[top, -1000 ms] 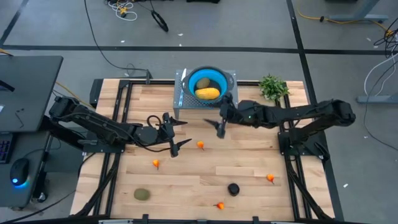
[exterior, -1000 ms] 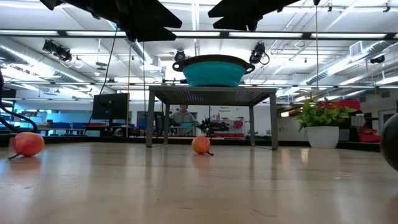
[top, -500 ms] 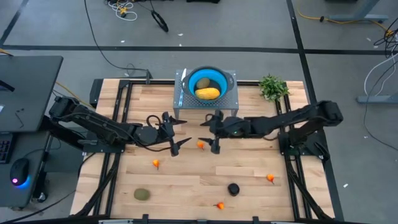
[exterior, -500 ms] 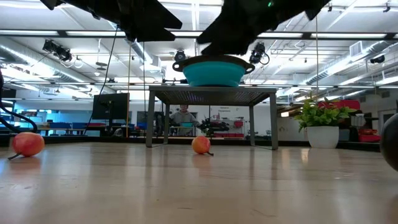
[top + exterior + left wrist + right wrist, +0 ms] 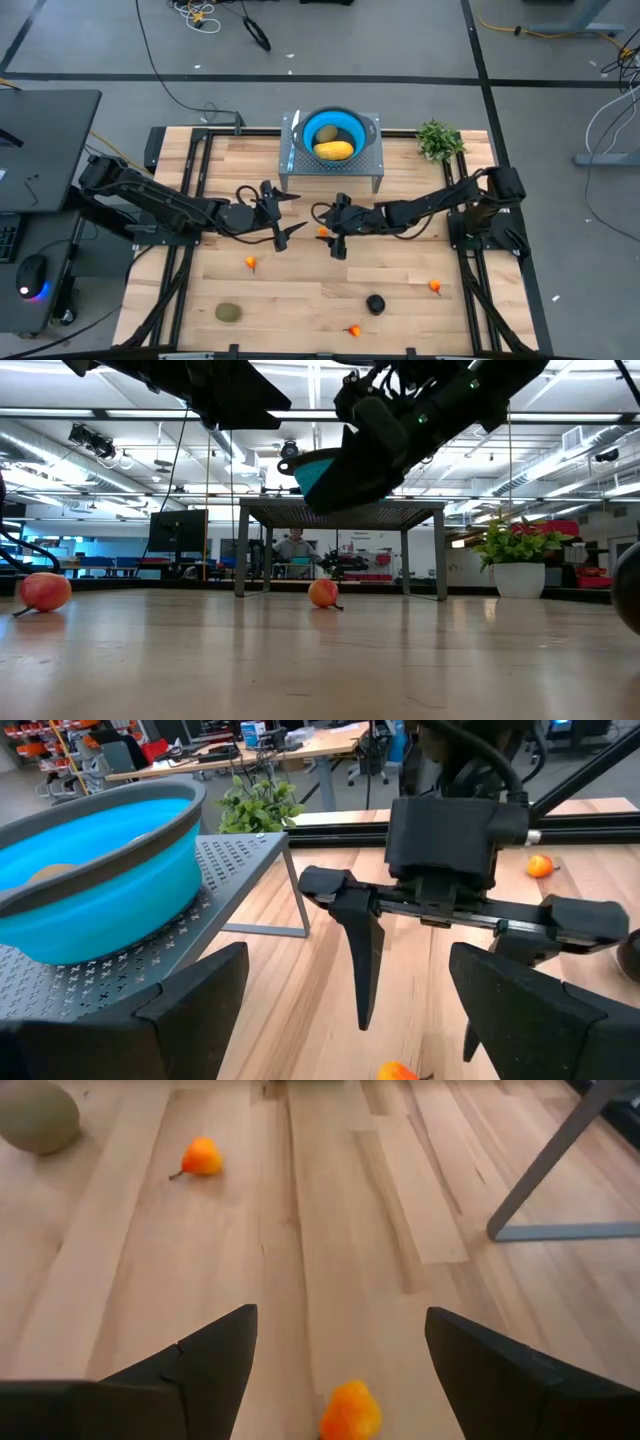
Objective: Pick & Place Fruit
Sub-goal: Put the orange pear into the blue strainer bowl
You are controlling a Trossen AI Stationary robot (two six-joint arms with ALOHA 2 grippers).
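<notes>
High view: the right gripper (image 5: 334, 228) is stretched low across the table's middle, fingers spread wide and empty, straddling a small orange fruit (image 5: 322, 232) that lies in front of the metal stand (image 5: 300, 172). In the right wrist view the same orange fruit (image 5: 349, 1411) is seen between the two fingers (image 5: 200, 1365), nearer the gripper than the fingertips. Step judged in hand: approach to a grasp. Next called for, by judgement: lowering to the board, closing on the fruit, then a lift to the blue bowl (image 5: 350, 129) on the stand, where a yellow fruit (image 5: 333, 150) is already held.

The left gripper (image 5: 278, 215) is parked just beside, spread and empty. Scattered on the table: an olive oval (image 5: 229, 312), a black round fruit (image 5: 375, 303), and three more orange ones (image 5: 250, 264) (image 5: 353, 330) (image 5: 435, 286).
</notes>
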